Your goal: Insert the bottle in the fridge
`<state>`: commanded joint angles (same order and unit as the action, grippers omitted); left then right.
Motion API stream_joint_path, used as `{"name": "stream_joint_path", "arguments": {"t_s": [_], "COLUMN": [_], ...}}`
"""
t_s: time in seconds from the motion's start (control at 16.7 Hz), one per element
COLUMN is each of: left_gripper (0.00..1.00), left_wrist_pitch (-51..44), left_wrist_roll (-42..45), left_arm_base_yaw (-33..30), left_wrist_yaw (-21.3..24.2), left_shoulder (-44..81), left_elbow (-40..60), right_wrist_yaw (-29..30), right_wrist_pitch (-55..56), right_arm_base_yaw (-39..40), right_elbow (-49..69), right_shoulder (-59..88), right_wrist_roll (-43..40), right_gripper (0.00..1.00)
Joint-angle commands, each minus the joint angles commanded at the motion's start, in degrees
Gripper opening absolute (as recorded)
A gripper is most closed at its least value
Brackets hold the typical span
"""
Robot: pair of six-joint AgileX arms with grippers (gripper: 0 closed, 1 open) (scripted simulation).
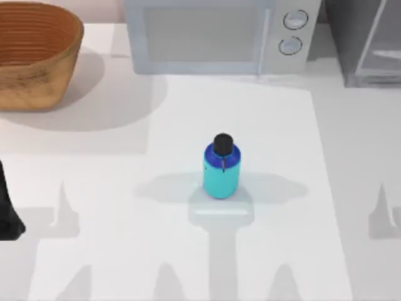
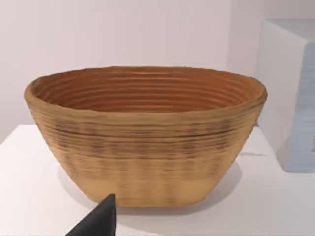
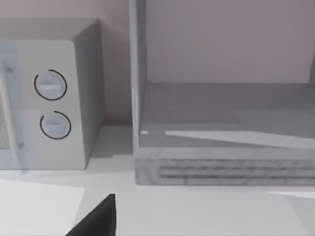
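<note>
On the white desk (image 1: 269,251), close to its middle, the bottle (image 1: 221,168) stands upright and alone, with its cyan body, dark blue shoulder and black cap on top. Nothing touches it, and it throws a soft grey shadow to both sides.

At the back left of the desk sits a woven brown basket (image 1: 34,53), wide and open; the left wrist view faces it directly and shows the ribbed inside and a pale wall (image 2: 123,34) behind it. At the back centre stands a light-grey microwave (image 1: 213,34) with two round knobs at its right end. Beside it, in the back right corner, is the fridge (image 1: 366,44), grey with pale silver edges. The right wrist view shows the fridge open at the front, with a flat grey floor inside and a plain pinkish wall behind. The bottle is well apart from the fridge.

A dark part of the left arm (image 1: 7,210) shows at the left edge of the desk. A black tip of the left jaws (image 2: 98,221) and of the right jaws (image 3: 98,219) is visible in each wrist view, but I cannot tell whether they are spread or pressed together.
</note>
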<state>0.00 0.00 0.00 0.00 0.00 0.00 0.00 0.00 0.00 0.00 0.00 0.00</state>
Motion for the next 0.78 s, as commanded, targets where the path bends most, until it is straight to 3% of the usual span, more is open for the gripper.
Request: {"name": "stream_joint_path", "arguments": {"t_s": [0.36,0.78], "left_gripper": [1.00,1.00], "left_wrist_pitch": [0.00,0.00], "left_wrist_roll": [0.00,0.00], "left_arm_base_yaw": [0.00,0.00], "left_wrist_yaw": [0.00,0.00], "left_shoulder": [0.00,0.00], "left_elbow": [0.00,0.00], "right_wrist_yaw": [-0.25,-1.48], "right_wrist_pitch": [4.42,26.31], "right_arm_base_yaw": [1.63,9.70], "right_elbow": [0.96,5.73], "right_shoulder": [5.62,33.49], "right_wrist_roll": [-0.01,-0.02], "right_gripper": [1.00,1.00]}}
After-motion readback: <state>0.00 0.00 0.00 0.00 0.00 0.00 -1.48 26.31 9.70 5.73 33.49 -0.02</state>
